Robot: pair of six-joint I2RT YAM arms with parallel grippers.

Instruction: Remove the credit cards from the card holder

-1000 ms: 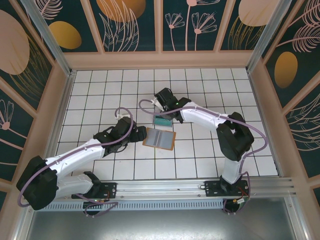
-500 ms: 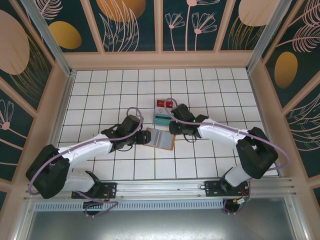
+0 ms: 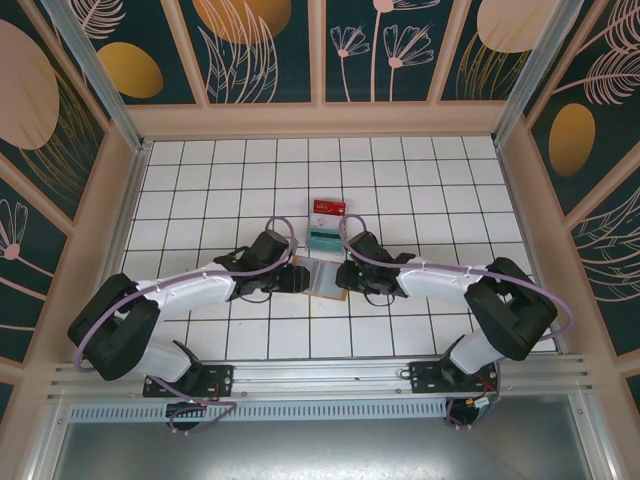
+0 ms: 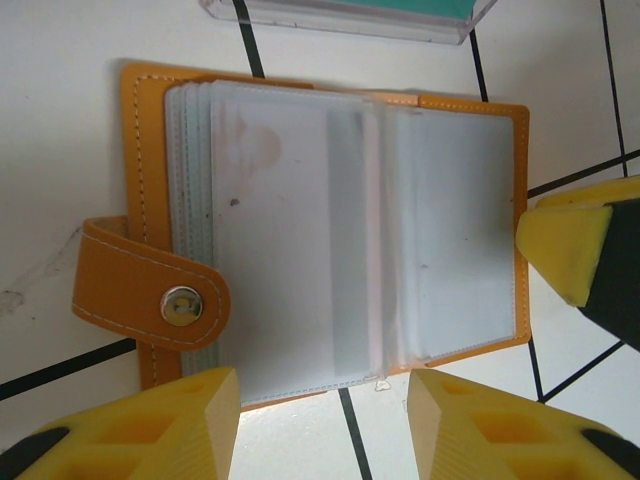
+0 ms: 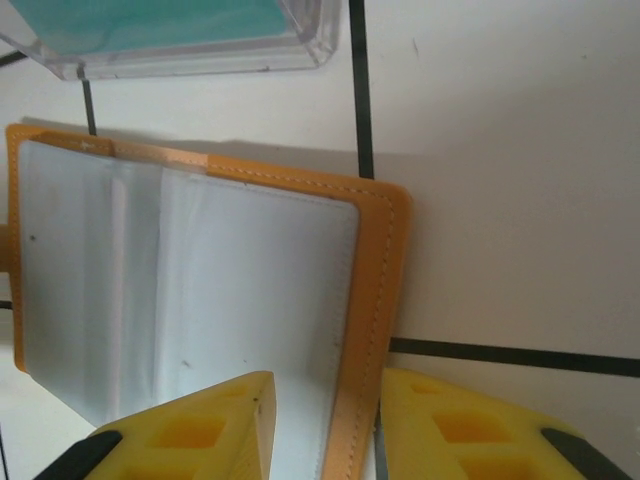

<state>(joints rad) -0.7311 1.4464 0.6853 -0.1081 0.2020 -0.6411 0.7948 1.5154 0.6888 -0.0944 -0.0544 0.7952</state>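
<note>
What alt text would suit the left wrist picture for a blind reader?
An open card holder lies flat on white tiles, orange-bordered, cloudy plastic sleeves facing up, snap strap at its left. The left gripper has its two yellow fingertips apart at the bottom edge; a teal card in a clear case peeks in at the top.

White tiled tabletop (image 3: 200, 180), dark floral wall panels (image 3: 260, 50), aluminium rail (image 3: 330, 372).
</note>
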